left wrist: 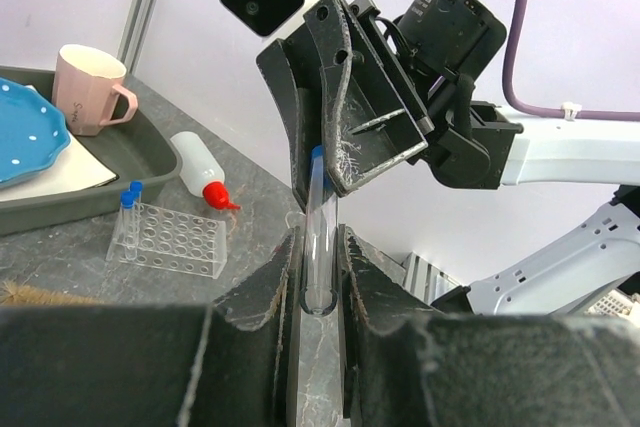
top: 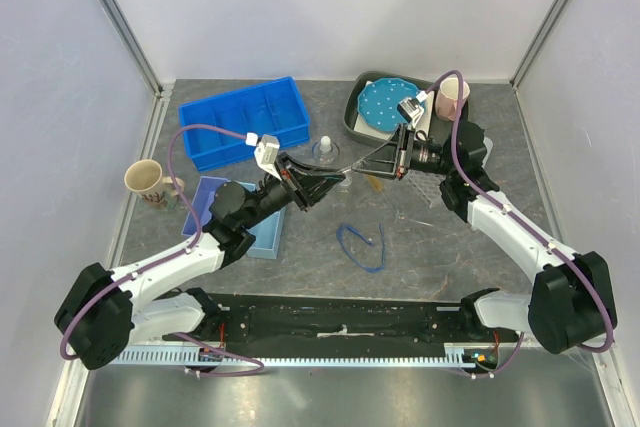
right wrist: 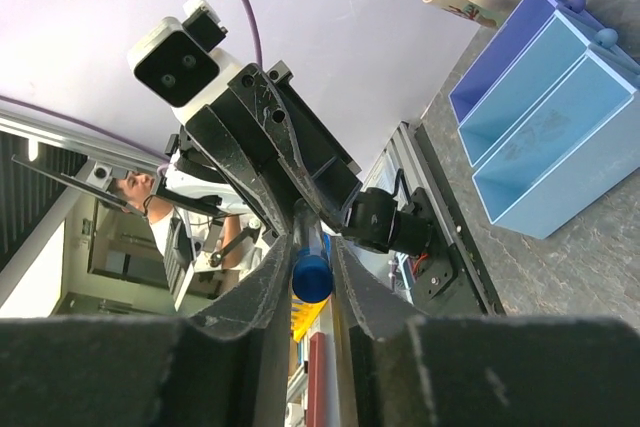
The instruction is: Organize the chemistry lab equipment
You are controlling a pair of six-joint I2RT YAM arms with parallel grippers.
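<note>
Step in hand, as judged: a mid-air handover of one blue-capped tube [left wrist: 319, 222] above the middle of the table [top: 420, 257]; the left gripper [top: 324, 185] and the right gripper [top: 377, 161] meet tip to tip there. In the left wrist view the left jaws stand narrow, pinching the tube's rounded lower end; in the right wrist view the right jaws stand a little wider about the blue cap [right wrist: 312, 275]; only the left clearly grips, so the tube is off the table and carried at its rounded end. The direction of the transfer cannot be told. The clear tube rack [left wrist: 172, 240] stands on the right arm's side, just beside the red-capped squeeze bottle [left wrist: 200, 173] and near the grey tray [left wrist: 140, 152]; two racked tubes [left wrist: 130, 199] stand upright at one end, and the other holes show vacant. The white-capped dropper bottle [top: 326, 147] and the blue cord loop [top: 362, 244] lie loose on the table and are not yet sorted. The next move, in my judgement, calls for one gripper alone to let go; if the right is the one to take the tube, then once it holds the capped end, the left should open and back straight off, leaving the rounded end free to go down into a vacant rack hole; a sideways pull while both grip risks snapping or dropping the tube.
</note>
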